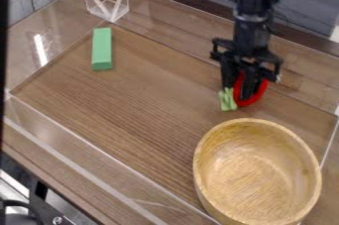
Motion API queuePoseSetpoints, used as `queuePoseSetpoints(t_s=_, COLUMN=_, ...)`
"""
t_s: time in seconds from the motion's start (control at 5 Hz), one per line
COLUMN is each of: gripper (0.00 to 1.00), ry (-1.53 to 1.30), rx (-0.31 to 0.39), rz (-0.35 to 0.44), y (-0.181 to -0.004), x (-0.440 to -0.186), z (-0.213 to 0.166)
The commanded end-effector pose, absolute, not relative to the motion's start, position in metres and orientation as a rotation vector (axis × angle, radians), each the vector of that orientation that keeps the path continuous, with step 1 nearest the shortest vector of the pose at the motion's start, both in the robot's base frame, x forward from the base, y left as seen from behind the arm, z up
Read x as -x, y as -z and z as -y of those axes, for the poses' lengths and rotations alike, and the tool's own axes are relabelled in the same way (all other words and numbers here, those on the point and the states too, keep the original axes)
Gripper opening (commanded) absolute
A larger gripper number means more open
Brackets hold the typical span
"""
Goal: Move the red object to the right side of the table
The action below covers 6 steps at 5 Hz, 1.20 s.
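Observation:
The red object (251, 92) is a small glossy red fruit with a light green leafy end (228, 99) poking out to the lower left. It sits between the black fingers of my gripper (248, 88), which points nearly straight down and is shut on it. The fruit hangs low at the brown wood-grain table (133, 110), right of the middle and just behind the wooden bowl. I cannot tell whether it touches the tabletop. The arm rises from the gripper to the top edge of the view.
A round light wooden bowl (259, 174) fills the front right, close under the gripper. A green rectangular block (102, 49) lies at the back left. Clear acrylic walls (79, 155) edge the table, with a folded clear piece (106, 6) at the back.

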<state>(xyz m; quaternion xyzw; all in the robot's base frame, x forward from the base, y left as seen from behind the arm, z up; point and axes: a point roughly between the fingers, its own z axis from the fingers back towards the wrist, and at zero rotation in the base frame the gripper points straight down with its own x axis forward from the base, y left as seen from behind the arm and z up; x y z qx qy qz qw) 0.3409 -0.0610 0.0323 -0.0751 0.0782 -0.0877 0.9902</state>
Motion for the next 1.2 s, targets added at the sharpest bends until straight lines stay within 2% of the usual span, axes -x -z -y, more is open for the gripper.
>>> queuePoseSetpoints(t_s=0.0, gripper=1.0, ry=0.23, rx=0.136, rz=-0.112, y=-0.045, x=-0.346, z=0.076)
queuePoseSetpoints(t_s=0.2, gripper=1.0, ry=0.27, rx=0.124, rz=-0.12, y=-0.046, x=-0.342, z=0.084)
queuePoseSetpoints(t_s=0.6, gripper=1.0, ry=0.236, rx=0.078, rz=-0.121, y=-0.066, x=-0.337, z=0.085)
queuePoseSetpoints(t_s=1.0, gripper=1.0, ry=0.286, rx=0.042, rz=-0.109, y=-0.072, x=-0.332, z=0.096)
